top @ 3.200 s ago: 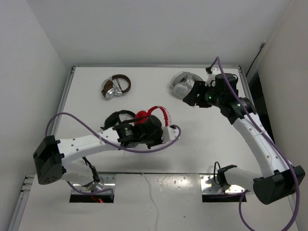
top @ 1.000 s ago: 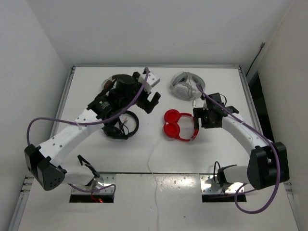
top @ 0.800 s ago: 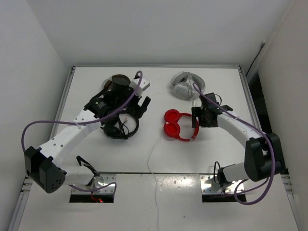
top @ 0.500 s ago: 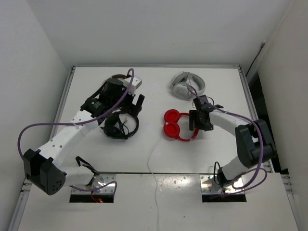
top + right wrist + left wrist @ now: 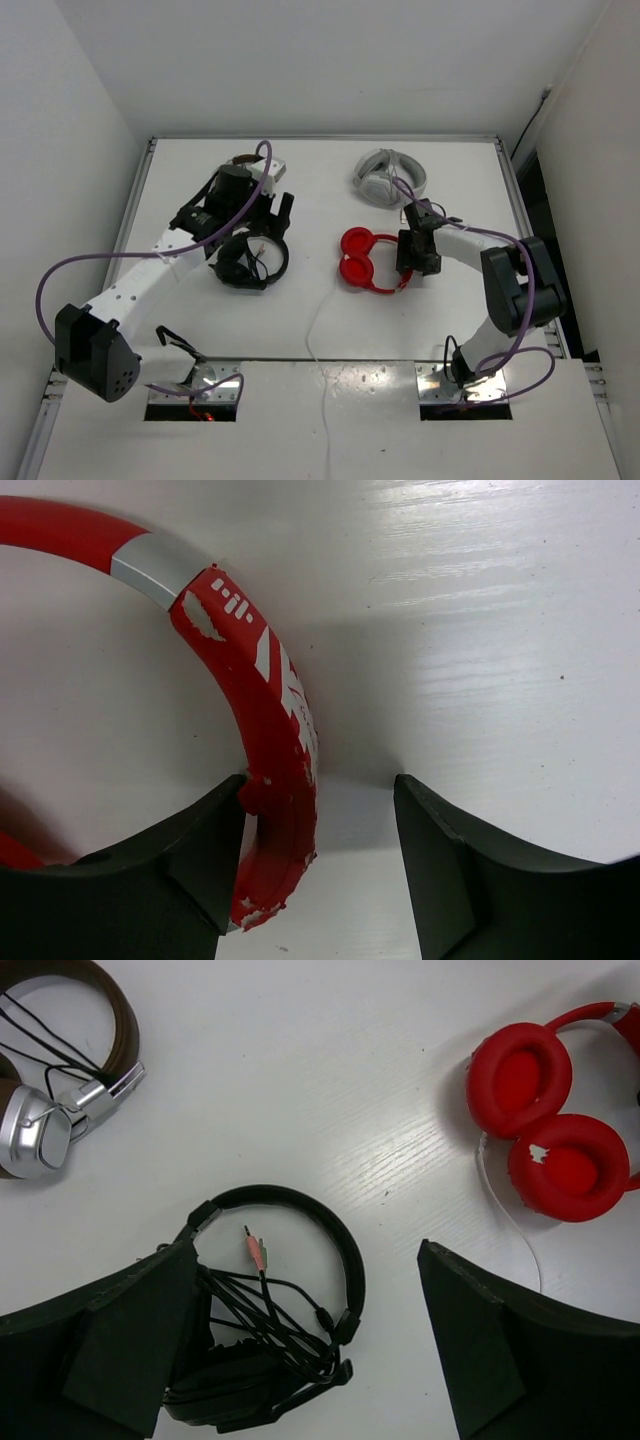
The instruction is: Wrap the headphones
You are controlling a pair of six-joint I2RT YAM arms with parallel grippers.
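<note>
None of the wrapping is done as far as the views show: the red headphones [image 5: 368, 262] lie flat near the middle of the table [image 5: 330, 175], earcups [image 5: 520, 1080] side by side and touching, and the thin white cable [image 5: 318, 318] runs loose from them toward the near edge, not wound round anything. All of the task is left, by my reading: getting hold of the headset, picking up the cable and coiling it round the band or cups.

The right gripper [image 5: 405, 258] is down at the side of the headset away from the cups, at the curve of the headband [image 5: 270, 700]. In its wrist view the band passes between the two fingers [image 5: 170, 880]; it touches one finger, while a bare strip of table shows between it and the other. The jaws stand apart and grasp nothing, so the band is straddled, not clamped.

The left gripper [image 5: 258, 222] hangs well apart from the red headset, above the black headphones [image 5: 250, 262], spread wide and released, with nothing in it. From its view the red cups sit off to one side and the cable [image 5: 510, 1225] trails away from them
</note>
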